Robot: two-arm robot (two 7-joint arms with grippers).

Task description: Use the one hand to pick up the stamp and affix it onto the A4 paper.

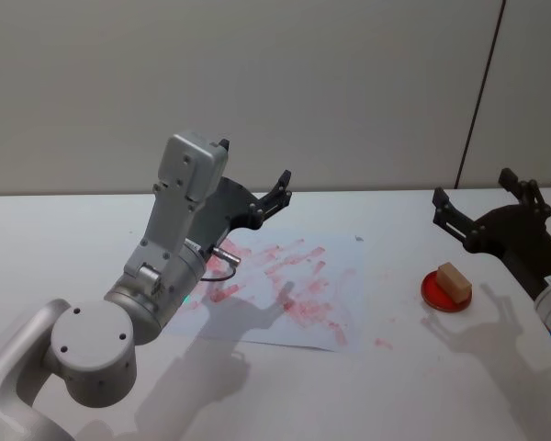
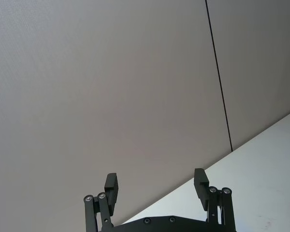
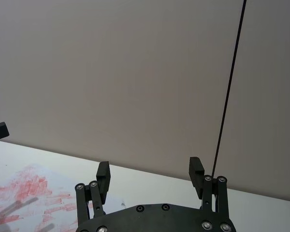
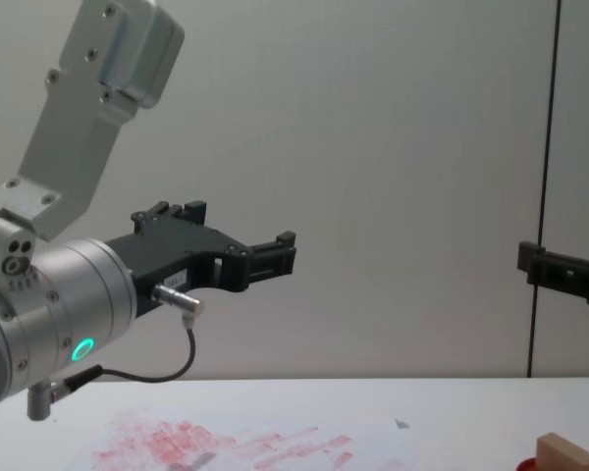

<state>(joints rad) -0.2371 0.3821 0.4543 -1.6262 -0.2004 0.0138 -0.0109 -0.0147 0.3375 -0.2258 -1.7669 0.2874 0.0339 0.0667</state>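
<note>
Head view puts the stamp [image 1: 453,278] on the red ink pad [image 1: 432,293], which sits on the table [image 1: 73,239] to the right of the A4 paper [image 1: 285,285]. The paper lies flat and carries many red marks. The right gripper [image 1: 473,188] hangs above and just behind the pad, pointed up toward the wall, its jaws spread wide and empty. The left gripper [image 1: 255,161] is raised over the paper's far left part, also wide and holding nothing.

The stamp looks like a small wooden block, so it is likely light, rigid and not fragile, with dry flat sides that should grip well. Its underside is probably inked, so the sensible hold is across the two long side faces, near the top. Keeping the block level should stop it twisting and let it print evenly. The pad may cling slightly as the block lifts.
</note>
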